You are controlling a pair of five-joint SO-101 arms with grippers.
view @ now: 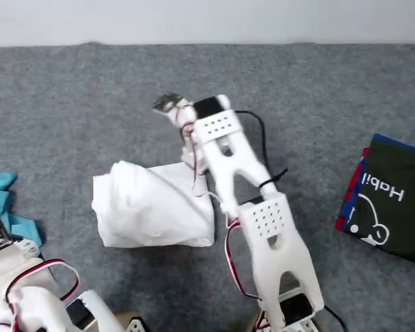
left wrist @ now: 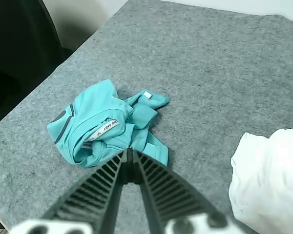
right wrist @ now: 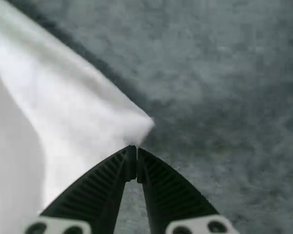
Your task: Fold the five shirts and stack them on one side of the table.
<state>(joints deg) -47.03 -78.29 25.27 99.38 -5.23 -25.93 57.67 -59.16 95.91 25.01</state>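
The grey felt table [view: 318,90] carried everything. The right arm [view: 263,214] stretched from the near edge over the table's ctr, past the far side of the white shirt [view: 145,207]. That shirt lay mid-table, bunched and only part folded, w/ one side puffed up, prob. because it was the one being worked.

A dark shirt [view: 394,200] sat folded flat at the table's edge on that arm's side. Blue and red layers showed under its edge, so this looked like the stack, kept well apart from the work area. The left arm [view: 34,297] sat low at the near corner on the other side.

The teal shirt [left wrist: 97,122] lay crumpled near the opposite table edge from the stack, prob. waiting its turn, not yet folded.

The right gripper [right wrist: 132,150] had its jaws closed tip to tip. A corner of the white shirt sat just past the tips, but I couldn't tell whether any cloth was nipped btwn them. The left gripper [left wrist: 131,153] was also closed w/ nothing in it, hanging above the teal shirt, apart from it.
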